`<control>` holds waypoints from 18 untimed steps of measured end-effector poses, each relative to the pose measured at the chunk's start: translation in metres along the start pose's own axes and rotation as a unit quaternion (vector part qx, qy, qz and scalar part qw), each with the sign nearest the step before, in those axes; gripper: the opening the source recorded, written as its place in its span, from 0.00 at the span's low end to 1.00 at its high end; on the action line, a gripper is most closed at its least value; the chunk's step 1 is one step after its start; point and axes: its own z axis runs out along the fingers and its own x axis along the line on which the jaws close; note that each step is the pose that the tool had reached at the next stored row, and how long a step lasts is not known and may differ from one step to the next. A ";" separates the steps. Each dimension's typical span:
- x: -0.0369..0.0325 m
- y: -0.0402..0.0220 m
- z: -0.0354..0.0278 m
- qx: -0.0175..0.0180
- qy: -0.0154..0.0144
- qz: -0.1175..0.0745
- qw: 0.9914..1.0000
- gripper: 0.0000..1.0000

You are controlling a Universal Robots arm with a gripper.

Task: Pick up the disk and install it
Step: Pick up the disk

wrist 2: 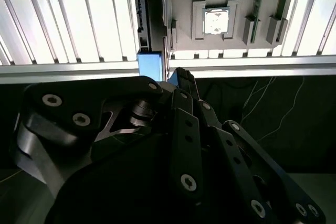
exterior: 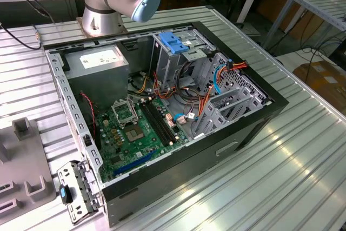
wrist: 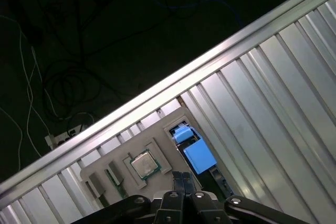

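Disk (wrist: 199, 157) stands on edge in a slot of the grey fixture tray (wrist: 157, 145), near the rim of the ribbed aluminium table (wrist: 273, 93). Its blue side rail faces the cameras in both wrist views. A processor chip (wrist: 144, 165) sits in a recess of the same tray, just beside the disk. The pincer (wrist: 181, 178) is closed and holds nothing. Its tips are close to the blue rail, but whether they touch it cannot be told. In the exterior view, an open computer case (exterior: 178, 179) lies on the table.
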 end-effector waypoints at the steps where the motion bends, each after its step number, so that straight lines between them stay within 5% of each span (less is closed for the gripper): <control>1: 0.0000 0.0000 0.0000 0.000 0.000 -0.004 1.000 0.11; 8: -0.0006 0.0001 0.0003 0.001 0.002 -0.044 0.999 0.11; 18: -0.0064 0.0034 0.0017 0.002 0.002 -0.055 0.998 0.11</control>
